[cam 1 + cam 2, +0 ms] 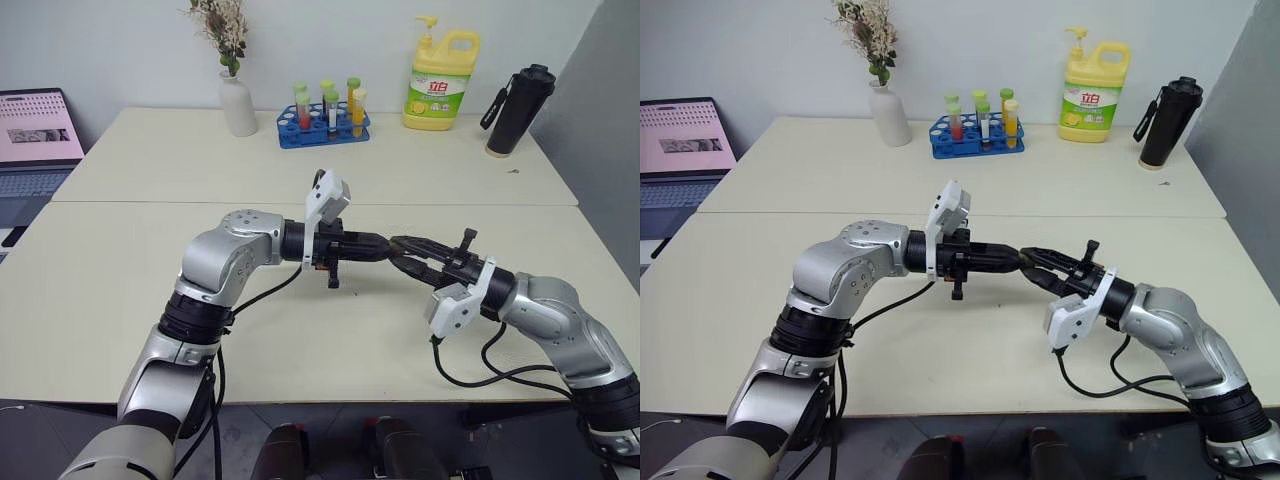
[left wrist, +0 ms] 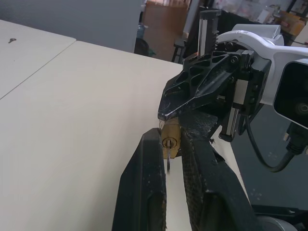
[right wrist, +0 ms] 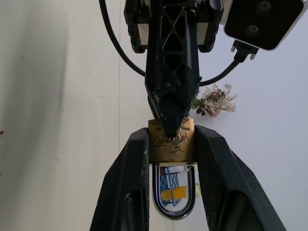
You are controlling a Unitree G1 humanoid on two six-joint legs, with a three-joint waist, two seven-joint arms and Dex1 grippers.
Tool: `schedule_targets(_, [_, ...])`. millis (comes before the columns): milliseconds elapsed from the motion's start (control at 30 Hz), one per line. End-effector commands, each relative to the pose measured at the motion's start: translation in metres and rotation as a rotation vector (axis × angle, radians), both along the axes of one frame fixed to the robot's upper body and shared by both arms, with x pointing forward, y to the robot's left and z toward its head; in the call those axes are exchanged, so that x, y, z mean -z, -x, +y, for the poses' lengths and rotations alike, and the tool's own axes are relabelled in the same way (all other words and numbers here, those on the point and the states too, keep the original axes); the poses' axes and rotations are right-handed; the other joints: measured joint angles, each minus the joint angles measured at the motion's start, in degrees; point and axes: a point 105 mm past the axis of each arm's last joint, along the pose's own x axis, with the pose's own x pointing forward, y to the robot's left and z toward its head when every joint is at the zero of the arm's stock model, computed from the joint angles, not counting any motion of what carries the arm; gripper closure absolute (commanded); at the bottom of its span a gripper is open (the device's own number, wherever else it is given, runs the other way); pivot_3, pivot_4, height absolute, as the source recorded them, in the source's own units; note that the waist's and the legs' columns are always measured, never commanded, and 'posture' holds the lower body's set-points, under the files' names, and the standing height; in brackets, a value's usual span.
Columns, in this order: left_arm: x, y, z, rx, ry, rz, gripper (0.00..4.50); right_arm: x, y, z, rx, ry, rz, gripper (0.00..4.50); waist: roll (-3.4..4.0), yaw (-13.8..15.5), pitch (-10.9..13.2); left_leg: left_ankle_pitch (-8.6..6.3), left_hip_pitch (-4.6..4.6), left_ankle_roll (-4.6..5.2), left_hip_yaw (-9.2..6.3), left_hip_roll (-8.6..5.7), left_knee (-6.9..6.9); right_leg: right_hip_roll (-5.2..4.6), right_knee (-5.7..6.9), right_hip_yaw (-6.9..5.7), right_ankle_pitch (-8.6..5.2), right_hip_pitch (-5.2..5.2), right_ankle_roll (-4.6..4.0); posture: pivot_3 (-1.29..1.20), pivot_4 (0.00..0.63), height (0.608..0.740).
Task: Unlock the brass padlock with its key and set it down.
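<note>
Above the middle of the front tabletop [image 1: 120,300], clear of its surface, the brass padlock [image 3: 171,140] is held between the two end effectors, which meet tip to tip. The lock body is clamped at its sides by the two fingers of the right end effector [image 3: 171,144], closed down to the body's width, with the silver shackle [image 3: 173,192] pointing back along the fingers toward the right wrist. In the left wrist view the keyway face of the body can be seen, and a thin key [image 2: 168,162] appears to be seated in it, a sliver of its blade hanging below. The left end effector [image 2: 174,144] is closed almost completely at that face, apparently on the front and back of the lock body; how firmly the body is gripped cannot be told.

The task is judged to be at its middle. The padlock has been picked up and the key seems to be inserted, but the shackle is seen with both legs in the body, so the lock is taken as not yet opened. The turn of the key, the release of the shackle and the setting down on the tabletop are left.

The left arm is bent at the elbow, its forearm carried across toward the robot's right, roughly level. The right arm is reached forward and inward from the right edge, its end effector level and angled to the left.
</note>
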Motion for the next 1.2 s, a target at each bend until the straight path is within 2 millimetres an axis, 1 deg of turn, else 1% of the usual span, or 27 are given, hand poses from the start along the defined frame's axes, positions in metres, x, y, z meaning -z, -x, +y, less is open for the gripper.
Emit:
schedule_targets(33, [-0.008,-0.004,0.002,-0.023,0.017,-0.042,4.35,-0.018,0.001,-0.013,0.038,-0.039,-0.021,2.22,0.00,0.0,0.0,0.00,0.00,0.00,0.00,0.00,0.00,0.00,0.00,0.00,0.00,0.00,0.00,0.00,0.150,0.740])
schedule_targets(167, [-0.007,-0.007,0.004,-0.035,0.015,-0.048,4.35,-0.001,0.002,-0.032,0.084,-0.002,0.170,0.77,0.00,0.0,0.0,0.00,-0.01,0.00,0.00,-0.02,0.00,-0.02,-0.01,-0.01,0.00,0.01,-0.01,0.00,0.150,0.740])
schedule_targets(233, [-0.008,-0.008,0.006,-0.035,0.015,-0.051,4.35,-0.001,0.004,-0.042,0.112,-0.042,0.272,0.73,0.00,0.1,0.0,0.00,-0.01,0.01,-0.01,-0.02,0.00,-0.03,-0.02,-0.03,0.00,0.02,0.00,0.00,0.150,0.740])
schedule_targets(300, [-0.008,-0.009,0.007,-0.033,0.014,-0.055,4.35,0.000,0.011,-0.045,0.099,-0.056,0.356,0.73,0.00,0.1,0.0,0.00,-0.01,0.01,0.00,-0.02,0.00,-0.03,-0.01,-0.02,0.00,0.02,0.00,0.00,0.150,0.740])
schedule_targets(400, [-0.010,-0.005,0.007,0.004,0.016,-0.050,4.35,-0.003,0.032,-0.029,0.021,-0.137,0.562,1.35,0.01,-0.1,0.0,0.00,0.00,0.01,-0.02,0.00,-0.01,-0.01,0.00,-0.02,-0.02,0.02,0.04,0.00,0.150,0.740])
schedule_targets(467, [-0.011,-0.001,0.007,0.032,0.013,-0.047,4.35,-0.006,0.043,-0.019,-0.025,-0.160,0.650,2.01,0.01,-0.2,0.0,-0.01,0.01,0.01,-0.07,0.03,-0.02,0.05,0.00,-0.05,-0.03,0.02,0.05,0.00,0.150,0.740])
schedule_targets(533, [-0.011,0.001,0.007,0.053,0.015,-0.043,4.35,-0.013,0.044,-0.010,-0.052,-0.206,0.707,2.77,0.01,-0.2,0.0,0.00,0.02,0.01,-0.09,0.04,-0.02,0.05,0.02,-0.06,-0.05,0.02,0.08,0.00,0.150,0.740])
schedule_targets(567, [-0.011,0.002,0.007,0.060,0.014,-0.045,4.35,-0.017,0.044,-0.007,-0.060,-0.222,0.722,3.08,0.01,-0.2,0.0,0.00,0.02,0.01,-0.10,0.04,-0.01,0.06,0.02,-0.07,-0.05,0.02,0.09,0.00,0.150,0.740])
schedule_targets(633, [-0.010,0.004,0.007,0.072,0.014,-0.043,4.35,-0.022,0.041,-0.004,-0.064,-0.248,0.738,3.91,0.00,0.0,0.0,0.00,0.03,0.01,-0.10,0.02,0.01,0.04,0.02,-0.07,-0.08,0.03,0.15,0.00,0.150,0.740])
schedule_targets(700, [-0.010,0.005,0.008,0.079,0.016,-0.037,4.35,-0.025,0.039,-0.004,-0.062,-0.267,0.746,4.50,0.00,0.0,0.0,0.00,0.01,0.01,-0.09,0.01,0.03,0.04,0.01,-0.07,-0.09,0.04,0.16,0.00,0.150,0.740])
schedule_targets(867, [-0.008,0.011,0.009,0.100,0.005,-0.039,4.35,-0.032,0.032,-0.006,-0.051,-0.323,0.819,4.50,0.00,0.0,0.0,-0.01,-0.04,0.02,-0.06,0.00,0.01,0.02,-0.06,-0.06,-0.09,0.02,0.17,0.00,0.150,0.740])
schedule_targets(1000, [-0.011,0.024,0.012,0.154,0.012,-0.033,4.35,-0.028,0.025,-0.011,-0.029,-0.330,0.836,4.50,0.01,0.0,0.0,-0.01,-0.04,0.02,-0.07,0.01,0.00,0.01,-0.06,-0.06,-0.09,0.02,0.17,0.00,0.150,0.740])
schedule_targets(1200, [-0.010,0.028,0.014,0.156,0.008,-0.027,4.35,-0.024,0.020,-0.015,-0.019,-0.318,0.848,4.50,0.00,0.0,0.0,-0.01,-0.03,0.02,-0.08,0.01,0.00,0.02,-0.05,-0.08,-0.09,0.02,0.17,0.00,0.150,0.740])
